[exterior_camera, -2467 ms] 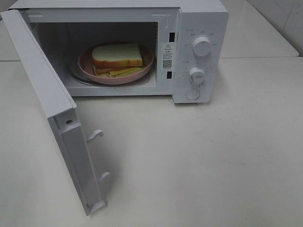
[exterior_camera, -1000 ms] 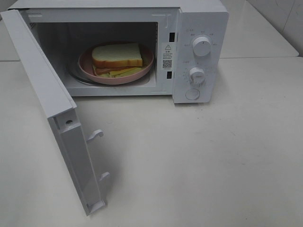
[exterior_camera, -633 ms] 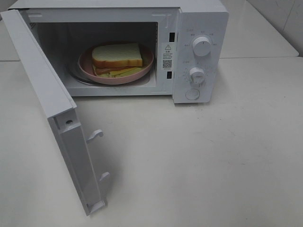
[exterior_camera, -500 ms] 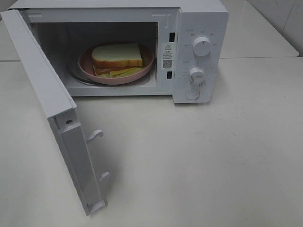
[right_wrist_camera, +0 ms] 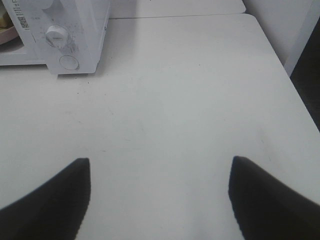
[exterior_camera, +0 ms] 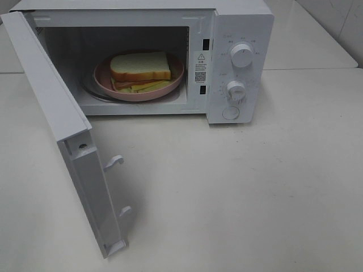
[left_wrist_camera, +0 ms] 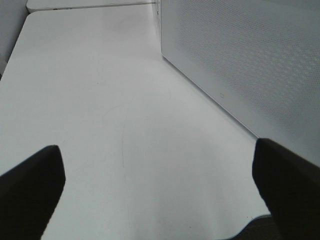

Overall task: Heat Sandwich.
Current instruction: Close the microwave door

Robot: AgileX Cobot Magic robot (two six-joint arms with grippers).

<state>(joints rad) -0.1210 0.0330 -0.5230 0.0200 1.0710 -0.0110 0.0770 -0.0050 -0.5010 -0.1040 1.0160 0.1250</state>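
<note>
Standing wide open at the far left of the high view, the microwave door (exterior_camera: 68, 141) swings out toward the camera, its inner face and two latch hooks (exterior_camera: 113, 162) showing. Behind it the white microwave (exterior_camera: 238, 22) sits on the pale table (exterior_camera: 255, 187). Inside the cavity, left of centre, the sandwich (exterior_camera: 140, 67) lies on a round pink plate (exterior_camera: 177, 76): white bread on top, yellow-green filling at its front edge. Right of the cavity comes the control panel, with an upper knob (exterior_camera: 242, 55), a lower knob (exterior_camera: 236, 90) and a round button (exterior_camera: 231, 113) beneath them. The tabletop runs bare to the right.

From the left wrist camera, the left gripper (left_wrist_camera: 157, 147) hangs over the table with its two dark fingers (left_wrist_camera: 30, 185) spread far apart and nothing between them. A white dotted panel (left_wrist_camera: 250, 60) rises just beside it, probably the outer face of the door, though the view is too close to be sure.

From the right wrist camera, the right gripper (right_wrist_camera: 159, 161) also has its fingers (right_wrist_camera: 265, 200) parted, with only bare table between them. The microwave's panel stands well ahead of it, with the lower knob (right_wrist_camera: 56, 36) and the button (right_wrist_camera: 69, 62) in sight.
</note>
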